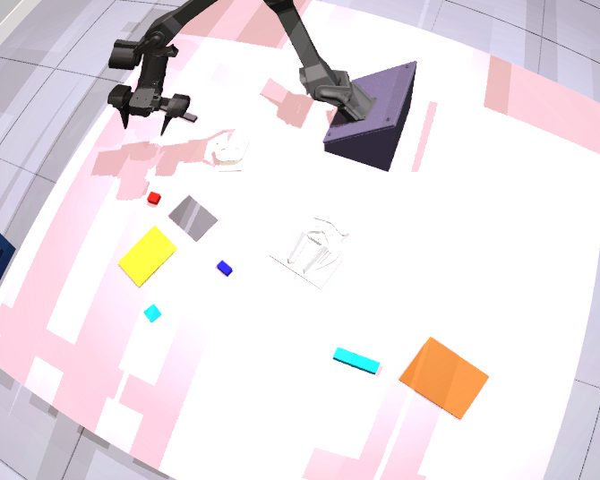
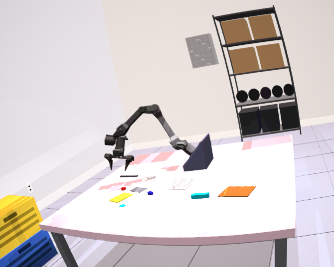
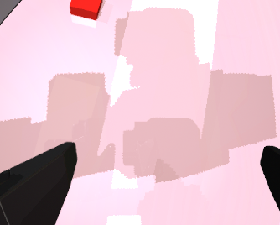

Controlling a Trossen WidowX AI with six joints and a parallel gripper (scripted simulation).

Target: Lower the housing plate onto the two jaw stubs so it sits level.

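Observation:
A white base (image 1: 320, 281) (image 2: 177, 188) lies mid-table with two white upright jaws standing on it, one jaw (image 1: 298, 248) (image 2: 174, 182) beside the other jaw (image 1: 315, 258) (image 2: 181, 182). A separate small white part (image 1: 229, 154) (image 2: 150, 177), perhaps the housing plate, lies on the table away from the base; glare washes out its shape. My gripper (image 1: 143, 131) (image 2: 118, 169) (image 3: 172, 154) is wide open and empty, pointing down above the table's far left part, well away from the jaws. Pin and stub details are too pale to tell.
A dark bar (image 1: 190, 117) (image 2: 128, 176) lies near the gripper. Around the table are a red block (image 1: 154, 198) (image 2: 123, 188) (image 3: 85, 8), a grey square (image 1: 192, 218), a yellow plate (image 1: 147, 255), a blue block (image 1: 224, 268), a cyan bar (image 1: 355, 360) and an orange plate (image 1: 444, 377).

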